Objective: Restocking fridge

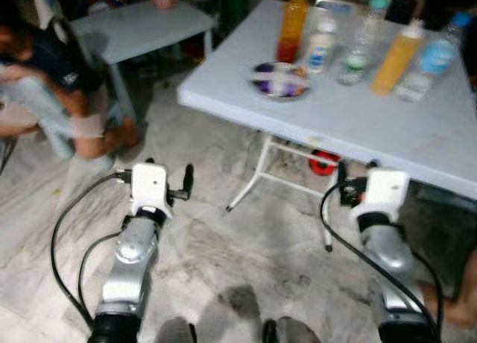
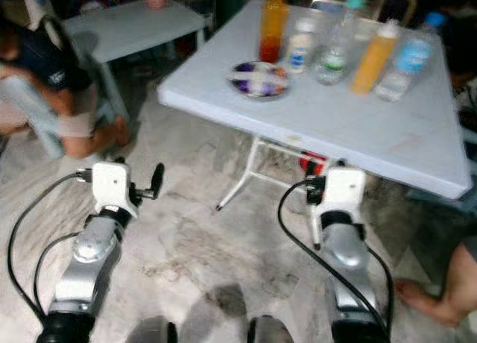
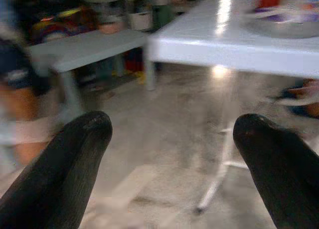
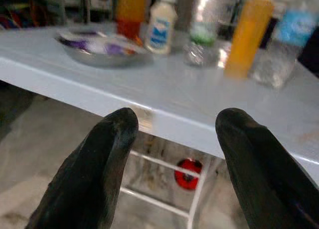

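A white folding table (image 1: 387, 134) stands ahead to the right. Near its far side are a tall orange juice bottle (image 1: 292, 22), a small white bottle (image 1: 320, 51), a clear bottle with a green label (image 1: 358, 51), an orange bottle with a white cap (image 1: 396, 58) and a blue-labelled water bottle (image 1: 434, 60). In front of them sits a metal bowl (image 1: 279, 82) with purple-wrapped items. My left gripper (image 3: 172, 159) is open over the floor, short of the table's left corner. My right gripper (image 4: 172, 154) is open just short of the table's front edge, a little above the height of its top, nothing between its fingers.
A person (image 1: 52, 82) crouches on the marble floor at the left. Behind them is a smaller low table (image 1: 141, 26). A red object (image 1: 324, 162) lies under the white table among its legs (image 1: 250, 183). Someone's bare foot (image 1: 456, 298) shows at the lower right.
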